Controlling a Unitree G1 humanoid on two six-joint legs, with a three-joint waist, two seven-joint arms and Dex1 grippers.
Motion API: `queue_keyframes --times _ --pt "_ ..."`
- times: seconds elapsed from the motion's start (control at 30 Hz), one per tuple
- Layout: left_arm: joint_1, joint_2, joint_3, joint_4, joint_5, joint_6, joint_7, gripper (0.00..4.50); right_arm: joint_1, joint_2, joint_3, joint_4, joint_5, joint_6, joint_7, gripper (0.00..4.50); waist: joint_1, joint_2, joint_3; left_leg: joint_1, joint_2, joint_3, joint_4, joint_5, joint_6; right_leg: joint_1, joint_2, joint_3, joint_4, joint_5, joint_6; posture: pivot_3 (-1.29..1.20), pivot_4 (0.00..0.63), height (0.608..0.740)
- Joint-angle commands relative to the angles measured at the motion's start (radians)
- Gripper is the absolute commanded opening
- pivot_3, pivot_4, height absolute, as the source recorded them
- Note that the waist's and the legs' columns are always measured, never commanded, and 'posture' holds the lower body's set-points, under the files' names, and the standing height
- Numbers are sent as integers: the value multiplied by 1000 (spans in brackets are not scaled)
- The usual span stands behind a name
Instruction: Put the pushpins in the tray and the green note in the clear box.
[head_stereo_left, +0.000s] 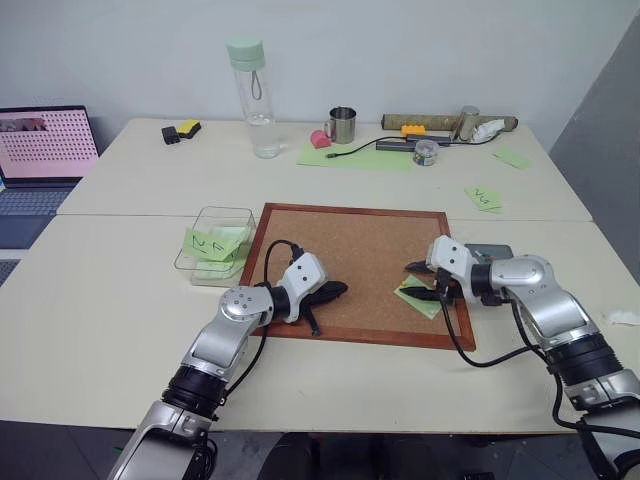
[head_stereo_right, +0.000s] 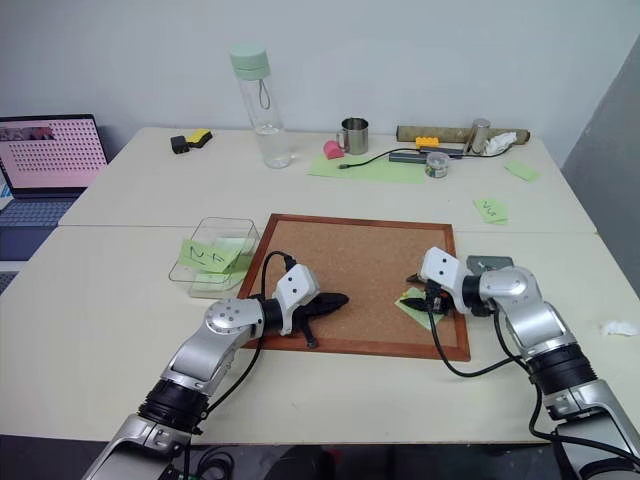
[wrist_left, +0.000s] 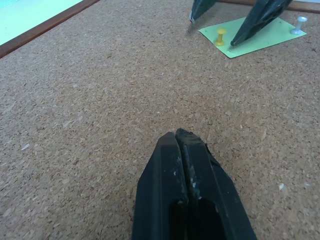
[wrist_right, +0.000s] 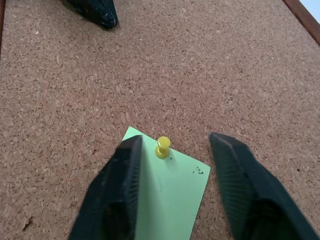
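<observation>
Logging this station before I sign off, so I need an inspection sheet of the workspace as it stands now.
Surface: cork board on pale table.
Job's things: green note pinned to the cork by yellow pushpin; a white pushpin at its far corner; clear box holds scribbled notes; tray behind right arm.
Clutter: water bottle, metal mug, laptop.
Grippers: left tool shut, empty; right tool open astride the yellow pushpin.
Cables: black cable by mug.
Surroundings: plain wall.
</observation>
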Motion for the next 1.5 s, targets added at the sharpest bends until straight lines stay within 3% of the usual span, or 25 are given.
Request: queue_keyframes --times 0.03,0.23,0.93,1.17,1.3,1.47,1.5 --pt "15 11 1 5 19 4 2 0 -14 11 -8 -3 -7 -9 4 1204 0 0 0 0 0 0 0 0 0 0 0 0 0 0 0 0 150 740" --pt "20 13 2 5 20 7 5 0 -6 14 -11 -19 -10 -1 14 70 0 0 0 0 0 0 0 0 0 0 0 0 0 0 0 0 150 740" --pt "33 4 -15 12 42 24 35 0 19 -24 -148 -250 143 234 21 70 0 0 -1 1 0 -1 0 0 1 1 0 -1 0 0 0 0 150 740" --pt "37 2 -18 5 45 27 35 0 -10 -129 -273 -124 109 272 -77 70 1 0 -1 1 0 -1 0 0 1 1 0 -1 0 0 0 0 150 740" --pt "36 5 -21 12 47 21 28 0 13 -221 -262 4 10 218 -130 70 2 0 -1 1 0 -1 0 0 1 1 0 0 0 0 0 0 150 740" --pt "21 1 -25 27 51 15 22 0 27 -246 -235 74 -45 195 -161 70 1 3 -2 1 0 0 -1 0 1 1 0 0 0 0 0 0 150 740" --pt "18 0 -25 30 51 15 21 0 29 -244 -235 83 -47 197 -163 256 1 3 -3 1 0 0 -1 0 1 1 0 0 1 0 0 0 150 740"
